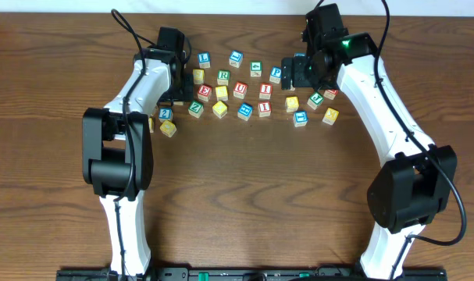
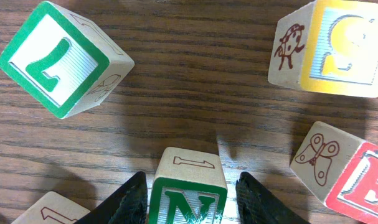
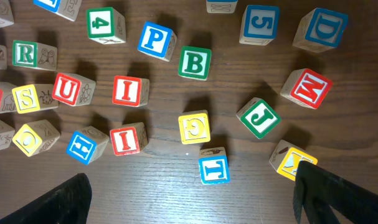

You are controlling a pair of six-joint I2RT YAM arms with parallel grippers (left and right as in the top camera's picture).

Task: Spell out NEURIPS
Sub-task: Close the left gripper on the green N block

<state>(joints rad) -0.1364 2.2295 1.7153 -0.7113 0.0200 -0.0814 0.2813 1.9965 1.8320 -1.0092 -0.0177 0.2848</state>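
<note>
Squarely between the jaws of the left gripper [image 2: 190,182], set narrow, sits the green N cube [image 2: 187,200], slim gaps either side; right gripper [image 3: 193,177] gapes wide.

Bright, even light is falling from above across the wooden table [image 1: 244,187], and the arms are throwing only faint, soft shadows. In the left wrist view the left fingers [image 2: 123,205] are showing as near-black shapes, with broad soft shadows spreading just beyond their tips. Up and right of them, the yellow-faced cube [image 2: 344,46] is washing out under glare. The right fingers [image 3: 58,202] are blurring darkly, while the cubes beyond them are reading sharp.
</note>
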